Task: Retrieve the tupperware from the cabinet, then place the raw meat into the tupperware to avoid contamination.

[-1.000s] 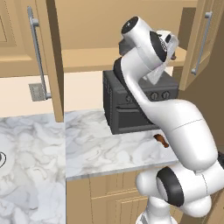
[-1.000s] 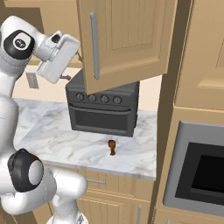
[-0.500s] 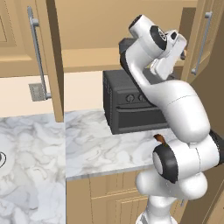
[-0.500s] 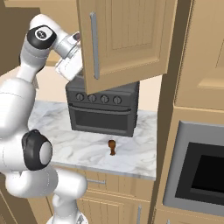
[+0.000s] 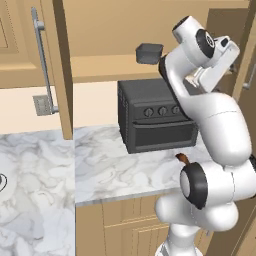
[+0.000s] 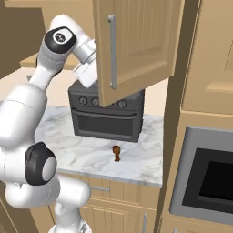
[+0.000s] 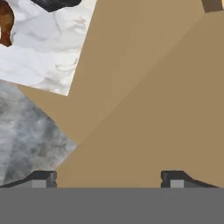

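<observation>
Pincer (image 7: 108,178) jaws stand wide and empty, moved right since 1 second ago at the open cabinet (image 5: 105,65), swinging its right door wider; tupperware (image 5: 149,53) waits on its shelf, raw meat (image 6: 117,153) on the counter (image 6: 91,154), and pushing that door further open comes next

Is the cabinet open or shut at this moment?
Open. The cabinet door swings out over the toaster oven, and the tupperware sits exposed on its shelf.

A light tan is shown on the cabinet (image 5: 60,60), dark grey on the tupperware (image 5: 149,53) and toaster oven (image 5: 155,122), white-grey marbling on the counter (image 5: 110,170), reddish-brown on the raw meat (image 6: 117,153).
</observation>
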Robot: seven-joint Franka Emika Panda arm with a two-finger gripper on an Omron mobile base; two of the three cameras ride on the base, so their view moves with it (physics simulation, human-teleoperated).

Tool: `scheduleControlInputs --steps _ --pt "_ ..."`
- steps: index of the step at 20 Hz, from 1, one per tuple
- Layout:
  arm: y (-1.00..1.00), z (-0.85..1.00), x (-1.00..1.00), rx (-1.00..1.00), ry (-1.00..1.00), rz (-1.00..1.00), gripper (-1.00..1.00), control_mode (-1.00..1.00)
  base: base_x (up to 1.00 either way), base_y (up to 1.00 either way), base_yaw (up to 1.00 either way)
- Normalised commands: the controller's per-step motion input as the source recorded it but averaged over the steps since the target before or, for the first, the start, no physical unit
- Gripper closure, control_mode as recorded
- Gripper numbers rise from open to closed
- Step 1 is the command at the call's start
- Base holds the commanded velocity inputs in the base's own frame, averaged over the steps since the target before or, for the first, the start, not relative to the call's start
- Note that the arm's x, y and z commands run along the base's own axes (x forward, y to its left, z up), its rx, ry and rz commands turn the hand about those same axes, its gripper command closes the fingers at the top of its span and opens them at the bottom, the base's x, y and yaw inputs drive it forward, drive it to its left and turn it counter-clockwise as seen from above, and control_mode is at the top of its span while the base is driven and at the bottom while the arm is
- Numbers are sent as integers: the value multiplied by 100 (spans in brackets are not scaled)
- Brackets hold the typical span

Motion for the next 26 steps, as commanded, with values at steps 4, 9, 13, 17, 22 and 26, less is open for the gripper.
scheduleControlInputs --steps 4,9,13,17,22,26 --pt "-81 0 -37 5 -13 0 -100 -100 0 0 0" --pt "-69 -5 -18 4 -10 1 -100 -100 0 0 0" --pt "-53 -12 -5 1 -8 2 -100 -100 0 0 0" --pt "-46 -15 0 0 -6 3 -100 -100 0 0 0" --pt "-48 -18 3 0 -5 5 -100 -100 0 0 0" --pt "-24 -8 0 0 -4 4 -100 -100 0 0 0"
